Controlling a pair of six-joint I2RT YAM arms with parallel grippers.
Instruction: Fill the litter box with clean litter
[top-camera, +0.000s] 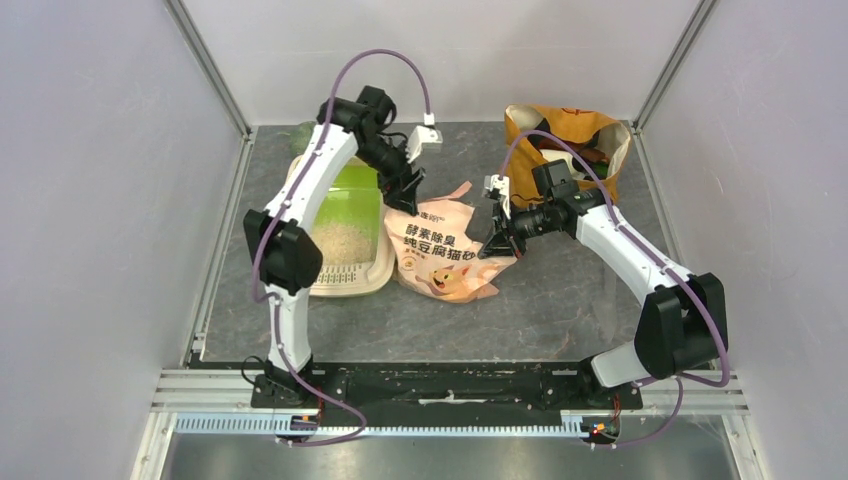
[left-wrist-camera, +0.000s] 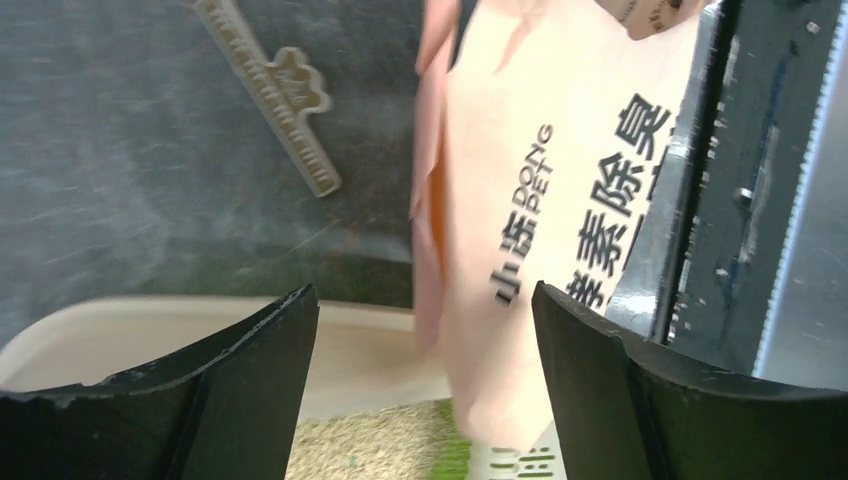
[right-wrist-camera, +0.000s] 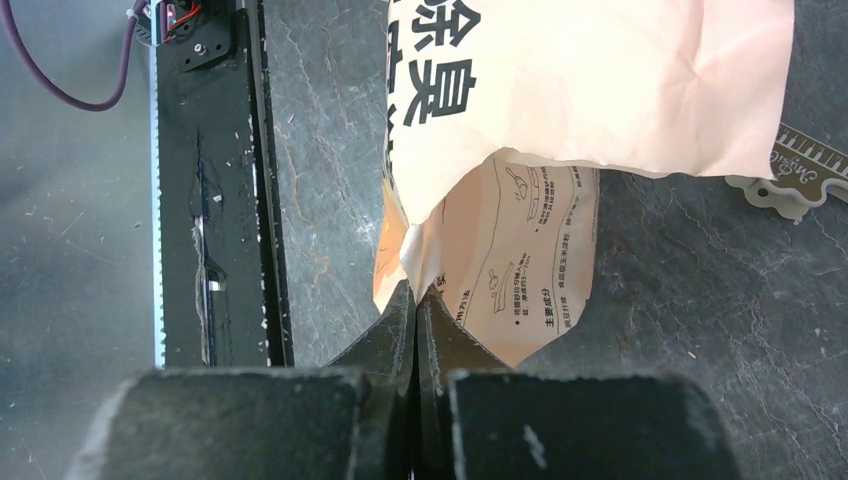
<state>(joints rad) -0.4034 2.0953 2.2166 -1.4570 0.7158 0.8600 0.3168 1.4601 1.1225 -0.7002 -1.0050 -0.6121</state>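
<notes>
Your right gripper (right-wrist-camera: 415, 300) has its jaws pressed together on a thin folded edge of the peach bag (right-wrist-camera: 590, 80), pinching it well above the table (top-camera: 560, 320). Your left gripper (left-wrist-camera: 420, 305) stands wide open. The bag's upper edge rises between its fingers, close to the right-hand one, and you cannot tell whether it touches.

Below the left fingers you see the cream rim of the litter box (left-wrist-camera: 150, 330) and, inside it, the clean litter (left-wrist-camera: 370, 450) heaped against the green floor. From the top view the box sits at the left of the table, under the left arm. The heap lies toward its near end, and the bag's left side lies against the box's right rim.

A toothed beige strip (left-wrist-camera: 285, 95) lies flat on the slate just past the box and beside the bag. The mustard bag (top-camera: 575, 125) stands in the far right corner, behind the right arm. Bare table runs from the box and bag to the black rail (top-camera: 440, 385), and walls (top-camera: 90, 200) close the left, right and far sides.

Count: two grippers, one box, one heap, one peach bag, one mustard bag, one strip.
</notes>
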